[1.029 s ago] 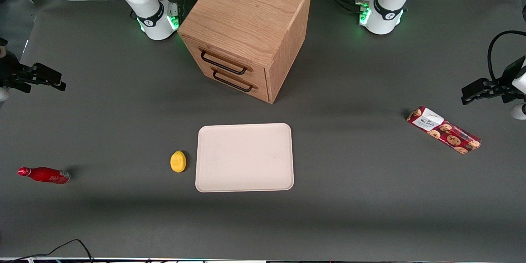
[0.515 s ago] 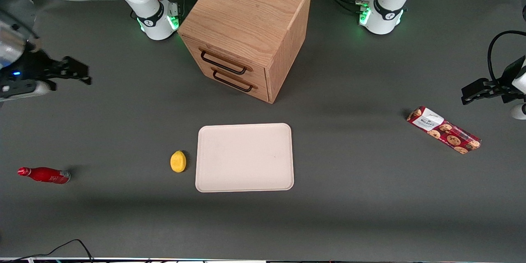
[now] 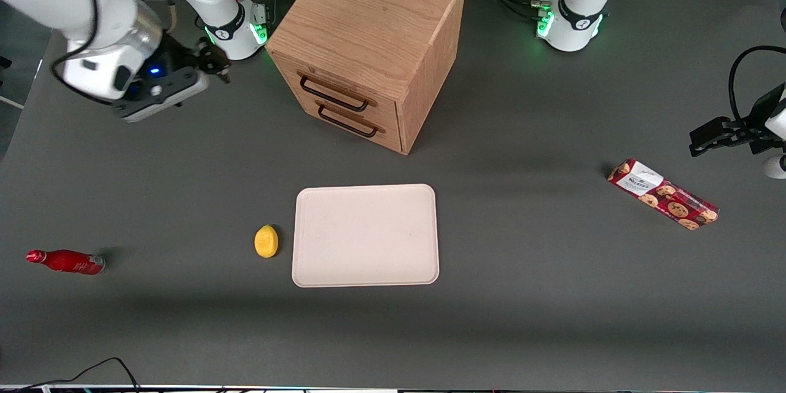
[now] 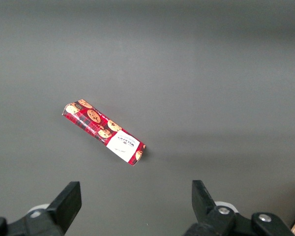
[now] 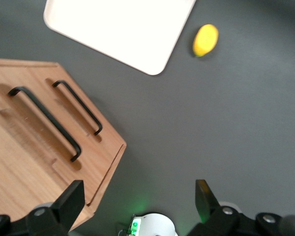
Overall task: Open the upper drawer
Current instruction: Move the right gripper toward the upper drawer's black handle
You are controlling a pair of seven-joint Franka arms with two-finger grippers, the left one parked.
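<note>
Pincer (image 3: 215, 64) open beside shut upper drawer (image 3: 336, 93).

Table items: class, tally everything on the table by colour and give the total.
Wood: 1, cabinet with upper drawer
Cream: 1, tray
Yellow: 1, lemon
Red: 2, bottle, cookie box
Total: 5
Open gripper hovers beside the cabinet.

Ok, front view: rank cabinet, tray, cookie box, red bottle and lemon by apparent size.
Largest first:
cabinet
tray
cookie box
red bottle
lemon
The claw is open, beside the cabinet.
</note>
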